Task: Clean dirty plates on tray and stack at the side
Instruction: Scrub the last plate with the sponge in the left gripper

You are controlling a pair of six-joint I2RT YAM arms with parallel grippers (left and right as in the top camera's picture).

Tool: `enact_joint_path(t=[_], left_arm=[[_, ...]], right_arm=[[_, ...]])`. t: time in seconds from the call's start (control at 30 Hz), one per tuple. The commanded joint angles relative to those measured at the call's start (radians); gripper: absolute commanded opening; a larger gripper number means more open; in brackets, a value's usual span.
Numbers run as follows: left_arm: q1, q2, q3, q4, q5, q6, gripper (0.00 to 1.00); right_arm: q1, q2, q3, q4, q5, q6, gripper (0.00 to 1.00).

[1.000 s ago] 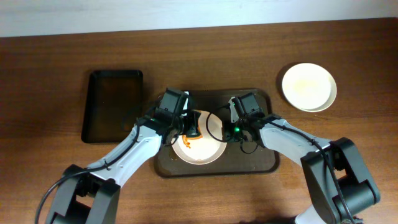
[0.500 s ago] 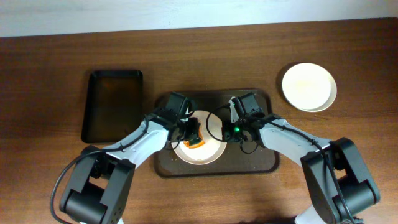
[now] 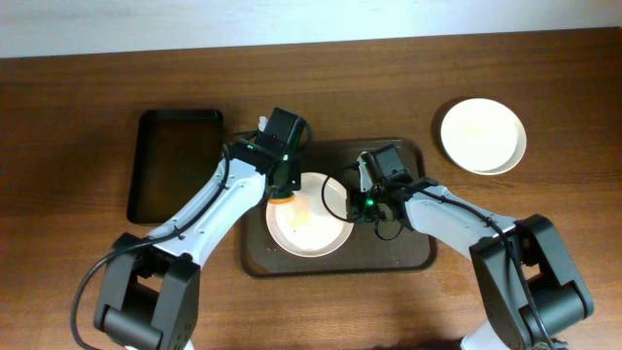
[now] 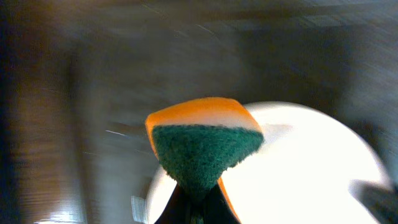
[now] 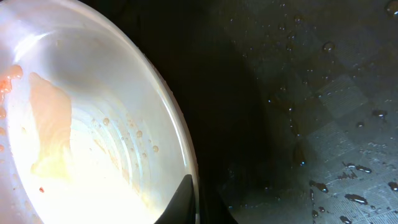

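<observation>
- On the brown tray [image 3: 408,251], left of its middle: one round, shallow plate [image 3: 313,231], white and glossy, with a pale orange film across its well and a few reddish specks by its rim.
- Off the tray, beyond its far right corner on the bench [image 3: 389,87]: stacked plates [image 3: 483,134], pale cream, with a lower rim showing under the top one.
- Just beside the tray's left edge: a narrower black tray [image 3: 175,177], rectangular with rounded corners and a raised rim.
- Left arm [image 3: 216,206]: slanting in from the tray's near left corner, with the wrist over the tray's far left part, at the plate's far left rim.
- Left jaws: clamped on the lower end of a sponge [image 4: 205,146], orange foam with a dark green scouring face.
- Sponge over the plate's rim; cannot tell whether touching it, the left wrist view being blurred.
- Right arm [image 3: 449,216]: low, coming in across the tray's right side, with the wrist near the tray's middle.
- Right jaws: pinched on the plate's right-hand rim, one fingertip just inside it.
- Tray floor: dark, with a faint checkered texture, beaded with water droplets beside the plate.
- Plate's well: faint concentric ridges and small drops in the right wrist view.
</observation>
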Motion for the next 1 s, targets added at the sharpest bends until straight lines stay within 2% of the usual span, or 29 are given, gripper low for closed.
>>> enact_joint_path(t=[0.0,0.17,0.27,0.33,0.37,0.4,0.47,0.5,0.67,0.8,0.97], left_arm=[[0.000,-0.009,-0.024,-0.001,0.311,0.014,0.00],[0.000,0.002,-0.194,0.069,0.340,-0.030,0.00],[0.000,0.002,-0.308,0.234,0.344,-0.030,0.00],[0.001,0.003,-0.410,0.425,0.438,-0.030,0.00],[0.001,0.003,-0.460,0.507,0.435,-0.030,0.00],[0.001,0.003,-0.473,0.521,0.407,-0.030,0.00],[0.001,0.003,-0.487,0.499,0.232,-0.030,0.00],[0.001,0.003,-0.487,0.459,0.065,-0.030,0.00],[0.001,0.001,-0.457,0.405,-0.284,-0.030,0.00],[0.001,0.000,-0.346,0.322,-0.459,-0.023,0.00],[0.001,-0.015,-0.180,0.220,-0.526,0.015,0.00]], right_arm=[[0.005,0.030,-0.010,-0.019,0.038,0.001,0.04],[0.005,0.030,-0.010,-0.018,0.038,0.001,0.04],[0.005,0.030,-0.010,-0.018,0.038,0.001,0.04],[0.005,0.030,-0.010,-0.019,0.038,0.001,0.04],[0.005,0.030,-0.010,-0.019,0.038,0.000,0.04],[0.005,0.030,-0.010,-0.019,0.038,0.001,0.04],[0.005,0.030,-0.010,-0.019,0.038,0.001,0.04],[0.005,0.030,-0.010,-0.019,0.038,0.000,0.04],[0.005,0.030,-0.010,-0.020,0.038,0.000,0.04],[0.005,0.030,-0.010,-0.027,0.038,0.000,0.04],[0.005,0.030,-0.010,-0.034,0.039,0.001,0.04]])
